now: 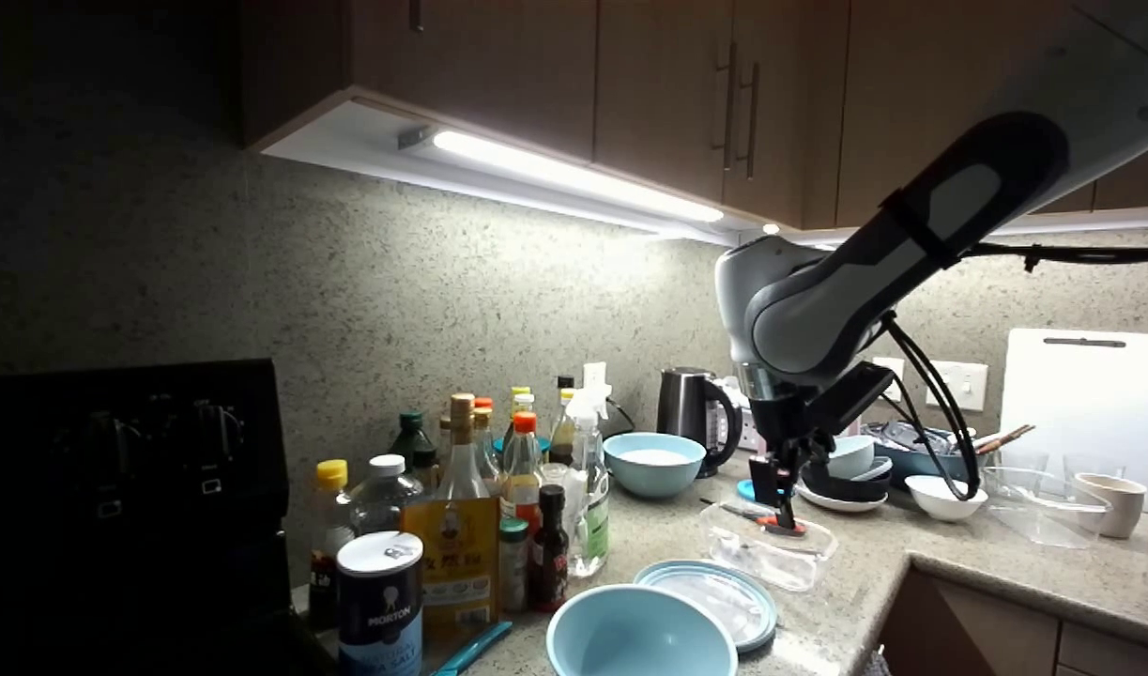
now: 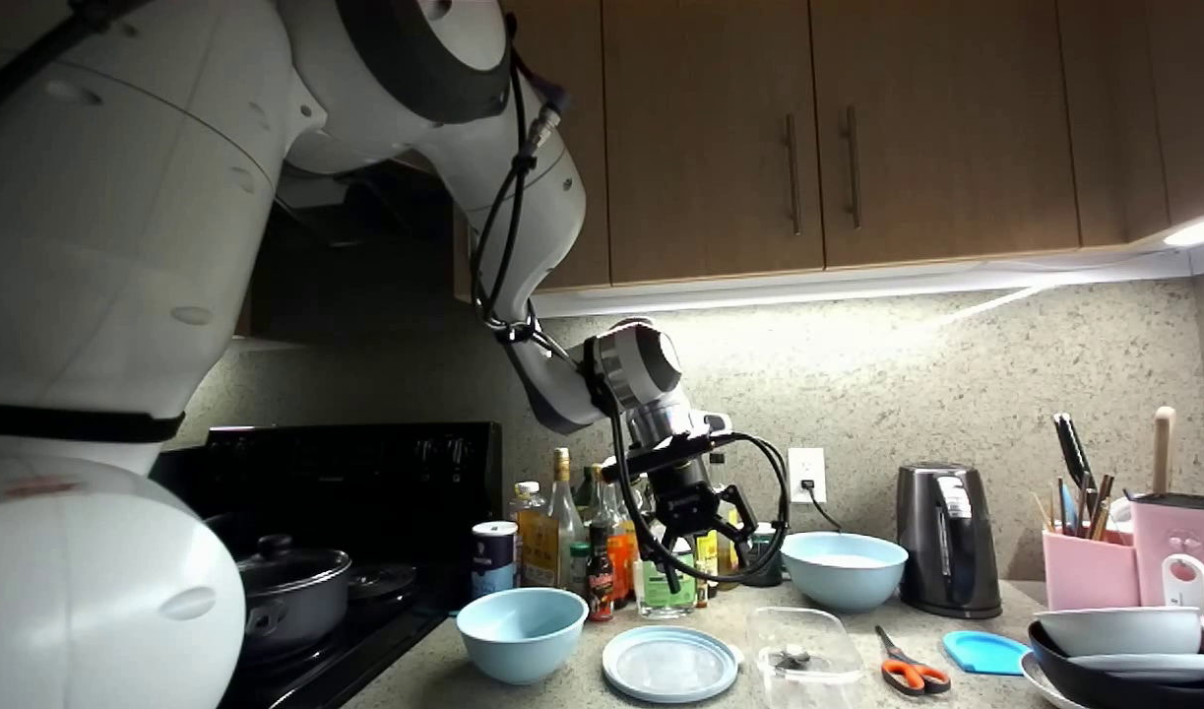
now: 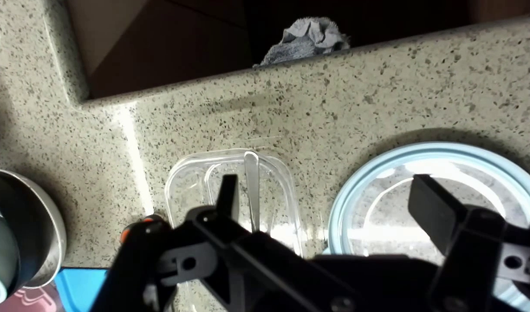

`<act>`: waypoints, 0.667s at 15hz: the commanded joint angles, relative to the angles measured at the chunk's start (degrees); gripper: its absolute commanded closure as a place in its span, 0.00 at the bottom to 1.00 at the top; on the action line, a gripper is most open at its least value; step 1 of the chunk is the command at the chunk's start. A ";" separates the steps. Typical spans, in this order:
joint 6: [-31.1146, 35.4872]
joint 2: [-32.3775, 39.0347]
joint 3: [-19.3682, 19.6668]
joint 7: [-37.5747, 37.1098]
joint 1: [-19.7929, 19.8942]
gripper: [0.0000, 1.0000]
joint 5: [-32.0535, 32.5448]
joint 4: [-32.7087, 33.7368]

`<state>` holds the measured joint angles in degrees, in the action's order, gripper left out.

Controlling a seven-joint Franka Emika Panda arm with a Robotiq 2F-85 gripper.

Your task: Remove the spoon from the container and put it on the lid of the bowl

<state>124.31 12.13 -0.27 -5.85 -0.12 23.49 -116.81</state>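
The metal spoon lies in the clear container, its handle (image 3: 252, 186) leaning on the rim in the wrist view; its far end is hidden by the gripper there. A small part of the spoon (image 2: 791, 657) shows in an exterior view. The clear rectangular container (image 3: 294, 212) stands on the counter, also in both exterior views (image 1: 771, 568) (image 2: 846, 677). The round see-through lid with light blue rim (image 3: 340, 203) lies flat beside it, also in both exterior views (image 1: 714, 601) (image 2: 670, 665). My gripper (image 3: 325, 186) (image 2: 705, 566) is open and empty, above the container and lid.
A light blue bowl (image 2: 523, 630) stands beside the lid. Scissors with orange handles (image 2: 914, 677) lie beside the container, near a blue flat piece (image 2: 985, 652). Bottles (image 1: 527, 469), another blue bowl (image 1: 654, 469) and a kettle (image 2: 948, 542) stand by the wall. Stacked dishes (image 2: 1123, 650) stand beyond.
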 commanded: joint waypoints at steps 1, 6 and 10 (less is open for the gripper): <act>-0.21 -0.01 0.72 0.15 -0.76 0.00 -0.23 0.18; -0.90 7.92 3.83 -5.46 -0.28 0.00 0.75 8.04; -3.05 15.91 6.13 -3.99 -0.19 0.00 -0.37 17.12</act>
<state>123.80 22.12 4.77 -9.63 -0.18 23.55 -106.94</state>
